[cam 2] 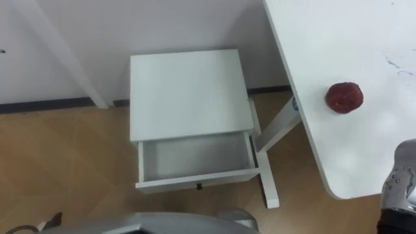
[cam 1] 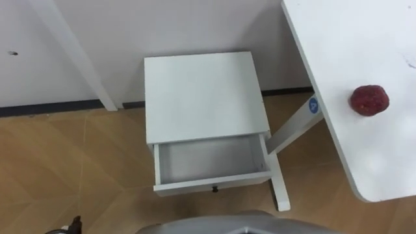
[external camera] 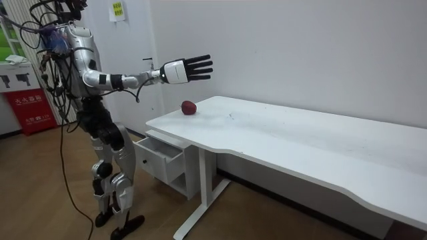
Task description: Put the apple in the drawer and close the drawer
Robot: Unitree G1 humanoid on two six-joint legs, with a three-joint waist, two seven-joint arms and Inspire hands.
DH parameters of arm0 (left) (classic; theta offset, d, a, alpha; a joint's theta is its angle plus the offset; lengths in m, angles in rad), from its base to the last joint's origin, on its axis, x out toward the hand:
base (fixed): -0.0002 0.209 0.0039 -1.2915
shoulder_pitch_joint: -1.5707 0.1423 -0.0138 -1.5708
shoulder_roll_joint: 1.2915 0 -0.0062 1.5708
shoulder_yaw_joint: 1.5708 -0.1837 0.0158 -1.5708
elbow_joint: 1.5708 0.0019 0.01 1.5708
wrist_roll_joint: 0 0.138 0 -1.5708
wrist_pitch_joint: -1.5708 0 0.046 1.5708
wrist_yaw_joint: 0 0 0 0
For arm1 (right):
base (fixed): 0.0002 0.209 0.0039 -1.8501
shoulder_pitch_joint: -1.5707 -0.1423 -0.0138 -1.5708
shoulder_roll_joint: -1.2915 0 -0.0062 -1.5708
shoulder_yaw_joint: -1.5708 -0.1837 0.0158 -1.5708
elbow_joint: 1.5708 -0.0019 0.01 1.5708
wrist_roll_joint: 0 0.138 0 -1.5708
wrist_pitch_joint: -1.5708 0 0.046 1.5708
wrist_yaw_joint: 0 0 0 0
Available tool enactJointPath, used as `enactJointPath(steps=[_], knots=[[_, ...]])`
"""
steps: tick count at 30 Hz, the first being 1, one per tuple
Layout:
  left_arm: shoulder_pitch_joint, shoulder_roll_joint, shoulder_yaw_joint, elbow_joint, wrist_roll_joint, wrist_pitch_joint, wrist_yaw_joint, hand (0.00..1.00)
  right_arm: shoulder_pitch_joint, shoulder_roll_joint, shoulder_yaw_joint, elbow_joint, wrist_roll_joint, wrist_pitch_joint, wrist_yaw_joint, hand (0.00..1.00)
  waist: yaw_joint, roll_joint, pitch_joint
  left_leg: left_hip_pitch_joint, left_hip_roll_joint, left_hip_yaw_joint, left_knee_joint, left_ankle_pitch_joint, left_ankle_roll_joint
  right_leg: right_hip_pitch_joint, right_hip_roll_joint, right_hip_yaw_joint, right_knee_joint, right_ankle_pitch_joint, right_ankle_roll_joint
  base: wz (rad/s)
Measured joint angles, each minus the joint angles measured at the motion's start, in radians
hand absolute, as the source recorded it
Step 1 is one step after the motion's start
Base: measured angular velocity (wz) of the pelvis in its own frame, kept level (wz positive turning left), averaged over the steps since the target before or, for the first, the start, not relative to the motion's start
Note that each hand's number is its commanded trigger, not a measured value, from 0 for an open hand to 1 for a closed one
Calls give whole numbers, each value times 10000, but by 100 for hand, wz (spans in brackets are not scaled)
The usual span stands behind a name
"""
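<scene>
I stood on the wooden floor [cam 1: 58,162] in front of a small white cabinet [cam 1: 203,94] that was set against the wall [cam 1: 162,26]. Its drawer [cam 1: 211,182] was pulled out toward me, so I could look down into it and see its pale bottom. A small dark knob [cam 1: 214,189] sat in the middle of its front. To my right was a white desk [cam 1: 338,45], and one leg [cam 1: 292,128] of it came down to the floor just beside the cabinet. The apple [cam 1: 369,100], dark red, lay on the desk near the end closest to me. It was well apart from the drawer and higher than it.

In the room view I was upright on both legs, beside the open drawer and at the end of the desk. My right forearm was stretched out almost level, at elbow height, toward the desk. My right hand [external camera: 189,69] was open, with the fingers straight and spread apart, and it held nothing. It hung in the air above the apple, clearly higher, with a gap between them, so it did not touch the fruit. In the right eye view a part of this arm showed at the lower right corner, beside the desk's edge.
</scene>
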Motion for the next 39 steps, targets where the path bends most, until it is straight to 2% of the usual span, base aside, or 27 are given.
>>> enactJointPath(steps=[8,10,12,19,22,28,39], knots=[[67,58,-176,19,-18,77,19,0,8,-7,519,527,-666,158,831,0,29,86,-44,0,20,-48,0,-3,1,29,3,-69,-11,31,-14,0],[88,56,-255,19,-15,113,12,0,9,-7,652,868,-665,443,1103,0,32,144,-83,2,25,-47,3,-2,1,29,3,-71,1,33,-17,0],[120,57,-264,19,-15,131,12,0,7,-7,733,1058,-667,539,1300,0,37,180,-108,9,22,-47,5,-2,2,30,1,-69,12,33,-17,0],[102,82,-351,126,-20,253,-123,0,-15,-9,1227,2188,-1105,579,1769,0,70,108,-75,-17,21,-94,69,-2,2,51,-17,-119,25,34,-19,1],[78,101,-451,126,-21,256,-123,0,-14,-9,1304,2373,-1105,641,1876,0,115,68,-29,-31,28,-113,92,-2,3,51,-17,-138,27,34,-19,0],[34,98,-611,141,-18,259,-131,0,-35,-9,1341,2592,-1426,640,2212,0,221,68,-5,-64,27,-183,93,-3,2,49,-15,-199,11,35,-19,2],[-177,108,-598,130,55,252,-131,0,-55,-8,1397,2591,-2250,639,2834,0,318,103,-15,-92,25,-221,92,-3,2,26,-14,-222,-4,35,-19,0]])
